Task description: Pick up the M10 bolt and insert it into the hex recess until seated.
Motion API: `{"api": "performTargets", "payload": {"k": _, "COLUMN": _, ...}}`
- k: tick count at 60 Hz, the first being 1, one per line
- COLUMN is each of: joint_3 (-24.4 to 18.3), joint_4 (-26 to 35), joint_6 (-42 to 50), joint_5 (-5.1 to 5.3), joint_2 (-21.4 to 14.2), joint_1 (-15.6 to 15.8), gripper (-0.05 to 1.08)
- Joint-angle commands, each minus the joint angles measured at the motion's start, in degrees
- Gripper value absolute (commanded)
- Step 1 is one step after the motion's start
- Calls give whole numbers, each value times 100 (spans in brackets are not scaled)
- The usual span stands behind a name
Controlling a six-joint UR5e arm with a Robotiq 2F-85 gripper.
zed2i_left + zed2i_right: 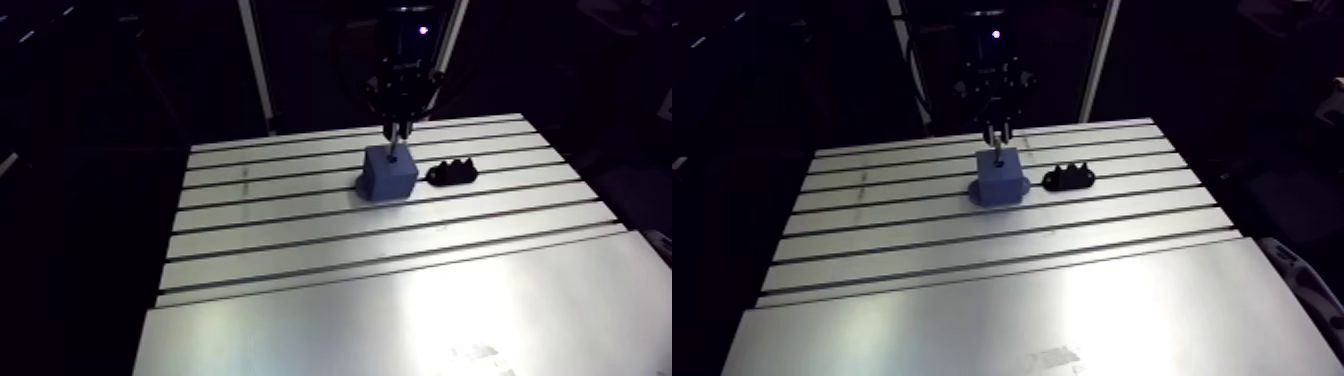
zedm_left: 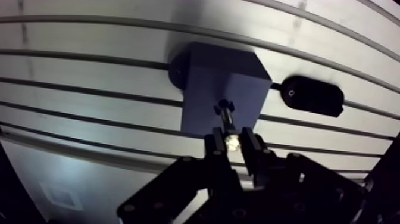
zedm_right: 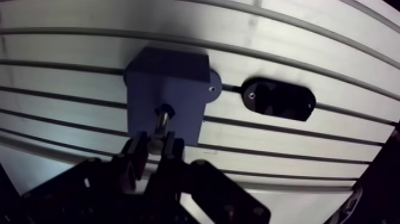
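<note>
From the wrist I see the gripper (image 3: 156,149) clamped on the M10 bolt (image 3: 159,126), with one finger on each side of its shank. The bolt's far end meets the dark recess (image 3: 165,110) in the top face of the blue block (image 3: 178,89); I cannot tell how deep it sits. The block stands on the slotted table (image 3: 71,77). Beside it, not touching, a black oblong fixture (image 3: 280,100) lies over a slot.

Slim metal M10 bolt (image 2: 227,124), upright, just right of centre in the arm view's upper half, lower end meeting the dark hex recess (image 3: 165,111) atop the blue block (image 1: 388,175)
</note>
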Motion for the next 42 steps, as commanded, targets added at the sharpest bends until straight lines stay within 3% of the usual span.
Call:
{"api": "performTargets", "payload": {"k": 1, "joint_3": 8, "joint_4": -12, "joint_6": -1, "joint_5": 68, "joint_2": 26, "joint_1": 0, "gripper": 107}}
{"api": "performTargets", "payload": {"k": 42, "joint_3": -1, "joint_4": -12, "joint_6": -1, "joint_5": 59, "joint_2": 26, "joint_1": -44, "gripper": 107}}
